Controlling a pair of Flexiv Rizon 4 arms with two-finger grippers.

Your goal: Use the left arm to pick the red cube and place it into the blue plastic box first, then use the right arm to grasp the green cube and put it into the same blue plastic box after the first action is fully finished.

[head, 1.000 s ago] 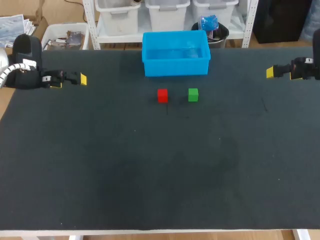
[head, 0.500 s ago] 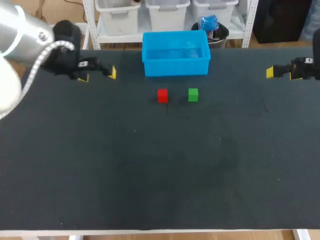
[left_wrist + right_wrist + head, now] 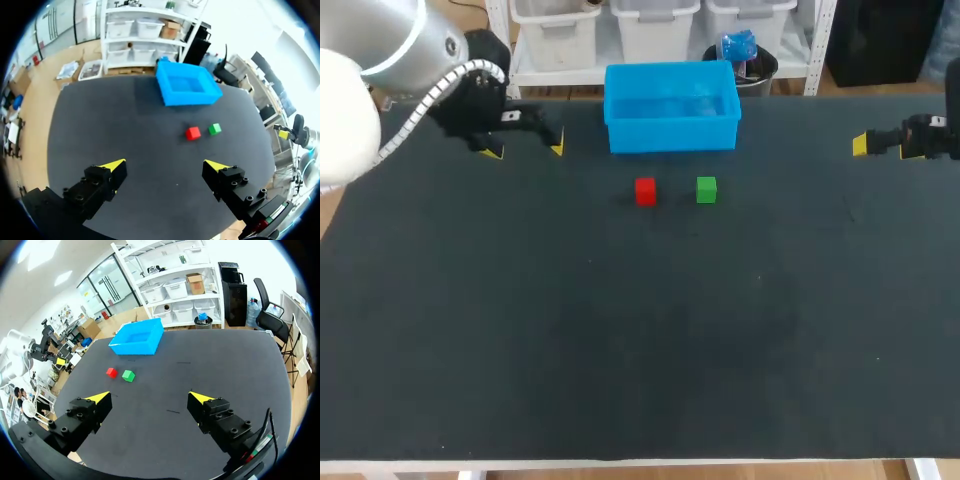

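L–R: your L gripper (image 3: 525, 148) hangs over the worktop (image 3: 620, 340) near its back-left, just left of the box (image 3: 672, 134). Its fingers are spread wide, w/ nothing between them. In the L wrist view both cubes and the box lie well ahead of those fingers. The box sits at the worktop's back edge, centre. The red cube (image 3: 645, 190) rests on the worktop just in front of the box, not touching it. The green cube (image 3: 706, 189) sits beside it to the right, w/ a small gap between the two. Your R gripper (image 3: 149, 398) is at the far right, approx level w/ the box's front wall and well apart from the cubes. The R wrist view shows its fingers spread too, holding nothing.
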